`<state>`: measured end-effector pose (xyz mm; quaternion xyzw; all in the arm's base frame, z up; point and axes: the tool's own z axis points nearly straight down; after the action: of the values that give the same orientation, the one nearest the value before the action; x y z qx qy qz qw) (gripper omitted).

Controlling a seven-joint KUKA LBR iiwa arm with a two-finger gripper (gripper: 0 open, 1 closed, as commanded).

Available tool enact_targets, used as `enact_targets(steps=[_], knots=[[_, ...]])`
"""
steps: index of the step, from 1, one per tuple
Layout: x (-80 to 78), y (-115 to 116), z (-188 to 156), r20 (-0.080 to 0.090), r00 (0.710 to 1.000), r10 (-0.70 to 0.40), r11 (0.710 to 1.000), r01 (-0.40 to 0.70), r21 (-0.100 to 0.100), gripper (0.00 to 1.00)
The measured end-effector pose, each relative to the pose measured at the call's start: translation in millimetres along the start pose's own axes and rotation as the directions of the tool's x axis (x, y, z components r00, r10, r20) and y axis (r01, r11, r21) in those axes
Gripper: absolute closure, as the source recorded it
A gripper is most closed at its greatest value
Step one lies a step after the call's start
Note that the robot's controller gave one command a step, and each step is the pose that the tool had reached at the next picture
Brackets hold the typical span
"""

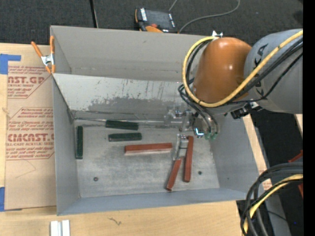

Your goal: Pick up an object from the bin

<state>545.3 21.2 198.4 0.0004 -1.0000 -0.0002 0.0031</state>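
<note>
Over two slim red-brown bars [187, 167] in the scuffed metal bin [123, 173] hangs the pincer [183, 142]; opening cannot be told.

Bin [123, 178] tally: 6 loose bars in all, 2 kinds by colour, 3 of ea.

Dk green x3: left green bar [78, 142] lying along the view-left wall, plus upper green bar [121, 125] and lower green bar [124, 137], a pair nr the middle, approx parallel, not touching. Red-brown x3: long red-brown bar [147, 148] lying crosswise mid-floor, plus slanted red-brown bar [172, 175] and straighter red-brown bar [187, 165], close together at view-right, upper ends partly hidden. All 6 are the same sort of thing, slim flat sticks; the red-brown ones look a bit longer than the green. Bins: 1.
</note>
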Motion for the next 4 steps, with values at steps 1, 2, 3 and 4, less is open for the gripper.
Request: enact_targets(steps=[1,2,3,4], knots=[[-37.5,5,133,0.002,1.000,0.017,1.000,-0.017,-0.001,0.00],[18.3,17,98,0.005,0.996,0.086,0.996,-0.086,-0.002,0.00],[24.3,-7,89,0.006,0.994,0.107,0.994,-0.107,0.000,0.00],[-1.6,17,130,0.006,0.965,0.263,0.965,-0.263,-0.002,0.00]])
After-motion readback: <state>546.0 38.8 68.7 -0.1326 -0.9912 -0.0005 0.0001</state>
